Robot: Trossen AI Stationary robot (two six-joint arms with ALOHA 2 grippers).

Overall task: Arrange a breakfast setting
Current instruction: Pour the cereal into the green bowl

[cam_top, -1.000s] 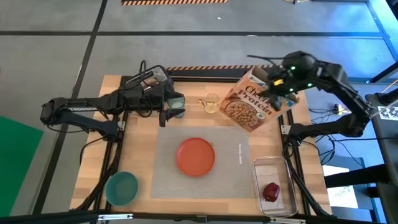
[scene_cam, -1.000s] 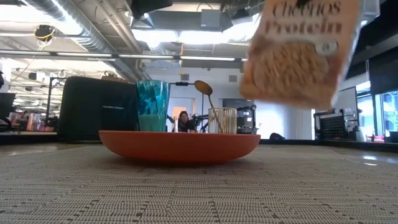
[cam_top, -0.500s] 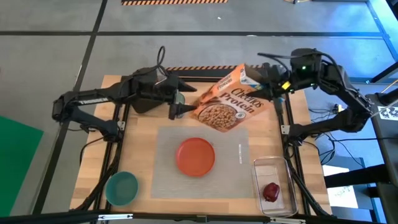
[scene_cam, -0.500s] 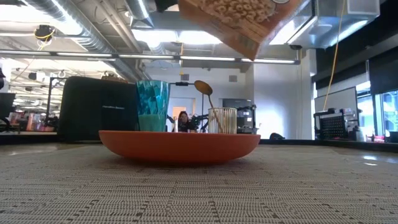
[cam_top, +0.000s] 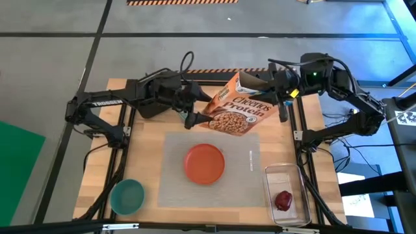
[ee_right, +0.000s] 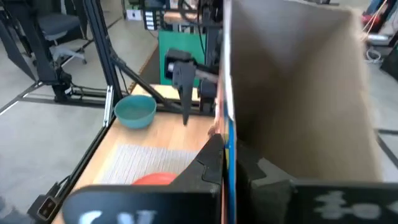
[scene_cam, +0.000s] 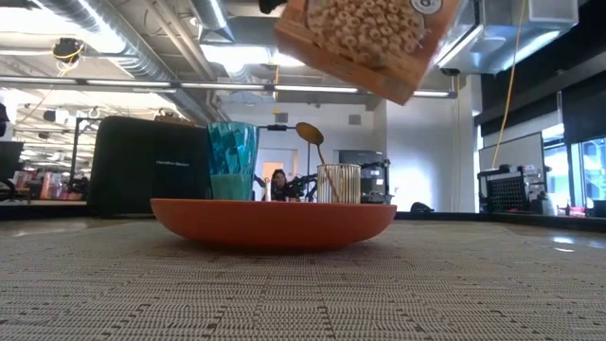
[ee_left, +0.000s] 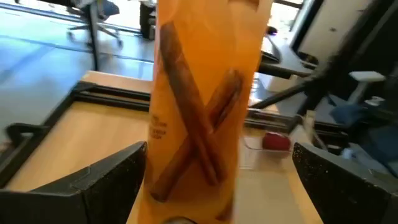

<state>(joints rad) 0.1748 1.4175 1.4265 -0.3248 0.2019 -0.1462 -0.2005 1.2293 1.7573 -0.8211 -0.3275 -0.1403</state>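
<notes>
One item placed: the orange plate (cam_top: 204, 162) sits near the centre of the grey placemat (cam_top: 174, 188); judged as an early stage.
Items outstanding: the teal bowl (cam_top: 127, 196) is off the placemat's near-left corner; the red fruit (cam_top: 283, 200) lies in the clear tray (cam_top: 286, 173), just beside the placemat's right edge.
Cup and spoon: the low view shows the teal cup (scene_cam: 232, 160) and the gold spoon (scene_cam: 311, 135), standing in a small glass (scene_cam: 338, 183), beyond the placemat's far edge. No toast slice is visible.
Obstruction: a cereal box (cam_top: 235, 112) is held tilted in the air above the placemat's far edge, between both arms.
Right gripper (cam_top: 281, 88): clamped on the box's open top end, beyond the placemat's far-right corner.
Left gripper (cam_top: 193, 110): at the box's other end, beyond the placemat's far-left part. In the left wrist view its fingers (ee_left: 87, 184) stand wide apart on either side of the box, not visibly touching it.
Background: the black toaster (scene_cam: 151, 163) stands to the left of the cup.
Assessment: the box likely must be cleared before the cup and spoon can be reached.
</notes>
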